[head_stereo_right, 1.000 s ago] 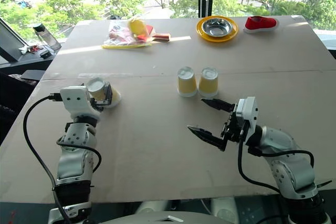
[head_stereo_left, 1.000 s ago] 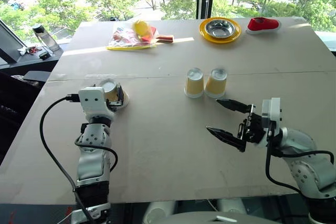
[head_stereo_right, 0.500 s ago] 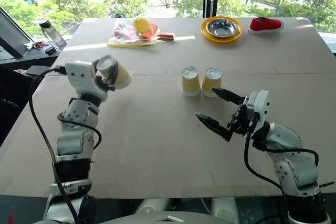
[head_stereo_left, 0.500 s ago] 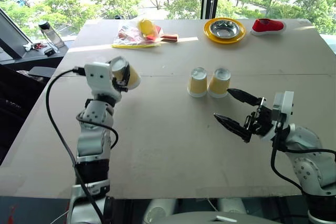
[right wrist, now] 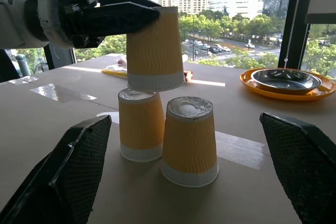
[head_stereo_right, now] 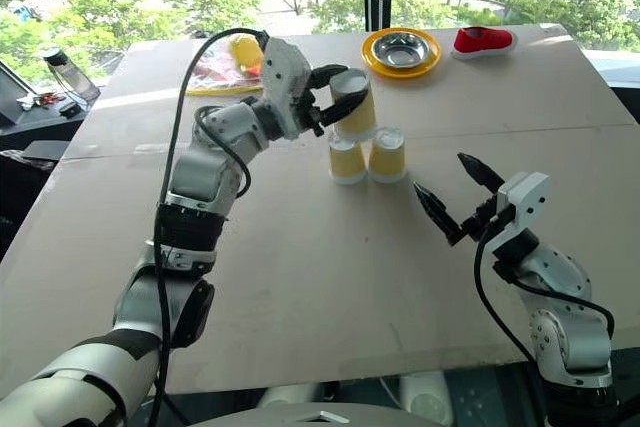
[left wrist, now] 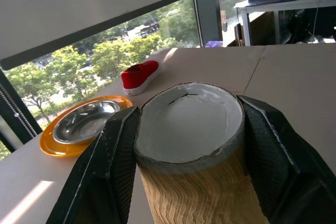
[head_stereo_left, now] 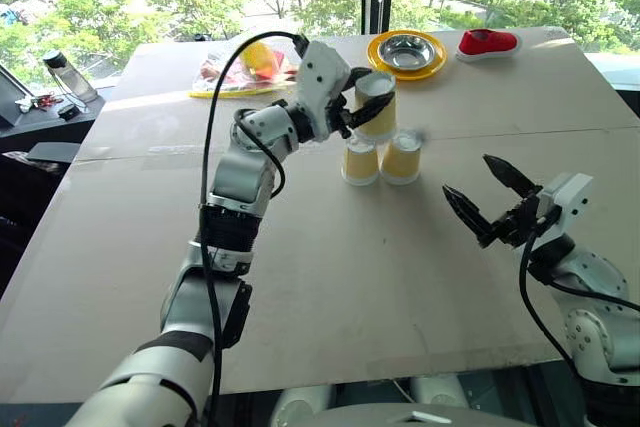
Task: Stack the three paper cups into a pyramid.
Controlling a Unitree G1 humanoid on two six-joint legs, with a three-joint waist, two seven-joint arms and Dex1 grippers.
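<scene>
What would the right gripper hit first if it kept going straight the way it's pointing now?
Most likely the nearer base cup: the right wrist view looks along the open right gripper with that upside-down cup about centred between its fingers. The other base cup stands just beside it. Depth is uncertain.

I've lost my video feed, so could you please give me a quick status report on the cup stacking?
Left gripper shut on third cup, above the two base cups. Right gripper open, empty. Nothing in the way.

Head stereo pair overlooking table (head_stereo_left: 120,277), wrist cameras close, level, sharing cups (right wrist: 173,129)
</scene>
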